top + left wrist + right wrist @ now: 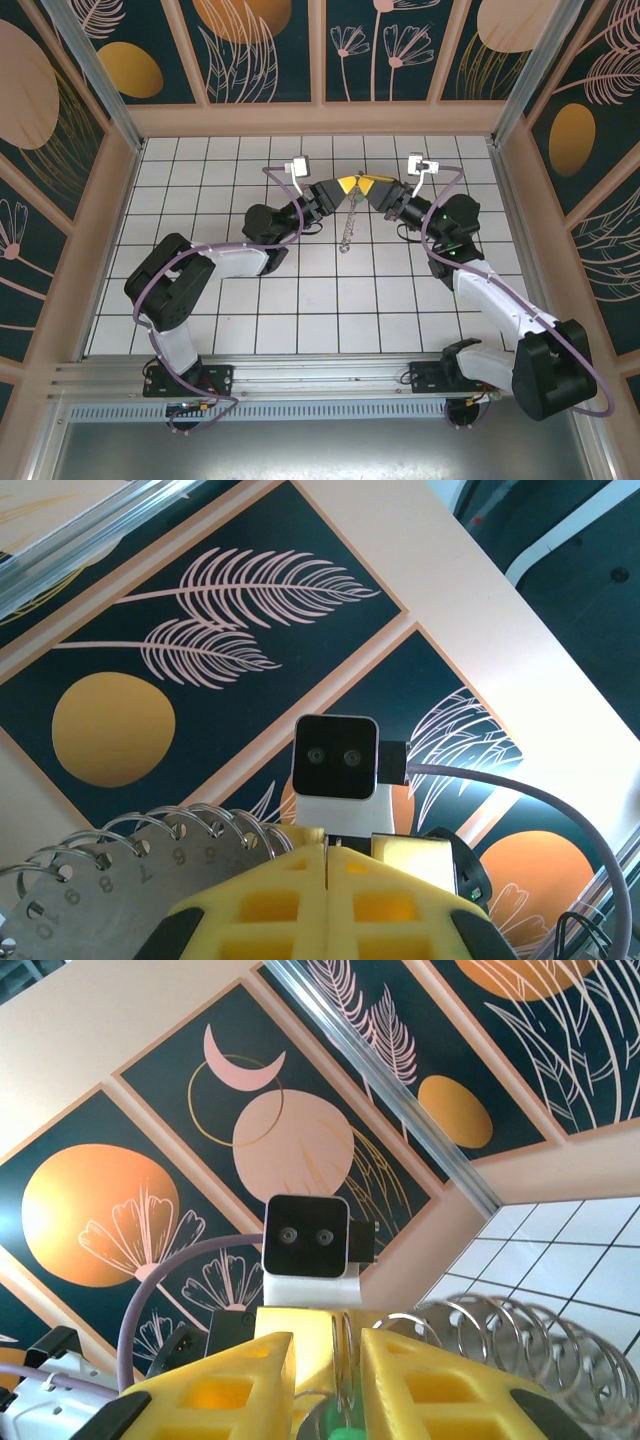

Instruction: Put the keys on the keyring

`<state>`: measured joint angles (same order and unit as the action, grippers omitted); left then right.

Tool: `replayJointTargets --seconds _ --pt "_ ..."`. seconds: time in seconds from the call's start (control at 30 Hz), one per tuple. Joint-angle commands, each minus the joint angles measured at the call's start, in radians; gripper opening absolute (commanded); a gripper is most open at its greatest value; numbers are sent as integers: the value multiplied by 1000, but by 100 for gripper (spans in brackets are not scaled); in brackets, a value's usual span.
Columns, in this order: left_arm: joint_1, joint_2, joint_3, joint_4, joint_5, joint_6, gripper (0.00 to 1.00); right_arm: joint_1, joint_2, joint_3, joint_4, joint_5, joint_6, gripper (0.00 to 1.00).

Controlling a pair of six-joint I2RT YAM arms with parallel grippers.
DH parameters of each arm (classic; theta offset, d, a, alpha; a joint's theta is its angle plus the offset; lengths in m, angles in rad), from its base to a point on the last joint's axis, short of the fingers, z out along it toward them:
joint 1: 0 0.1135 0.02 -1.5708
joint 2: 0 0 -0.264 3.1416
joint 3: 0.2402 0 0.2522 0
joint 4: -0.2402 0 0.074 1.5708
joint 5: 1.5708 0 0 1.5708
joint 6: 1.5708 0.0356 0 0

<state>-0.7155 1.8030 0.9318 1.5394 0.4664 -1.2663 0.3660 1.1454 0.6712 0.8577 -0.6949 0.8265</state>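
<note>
Left gripper, raised over the tiled floor, fingers pressed together and clamped on the keyring, whose silvery numbered tags hang just below the meeting fingertips; right gripper, tip to tip with the left, fingers slightly parted, with a thin wire ring and the green head of the key lying in the gap between them
</note>
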Motion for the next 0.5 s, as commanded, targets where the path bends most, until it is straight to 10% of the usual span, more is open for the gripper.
replayJointTargets --seconds 0.0,0.47 --pt "-5 -2 36 93 3 -10 0 -1 -4 -15 58 -46 32 24" --pt "-5 0 28 103 4 -16 0 -2 20 24 41 -20 14 13"
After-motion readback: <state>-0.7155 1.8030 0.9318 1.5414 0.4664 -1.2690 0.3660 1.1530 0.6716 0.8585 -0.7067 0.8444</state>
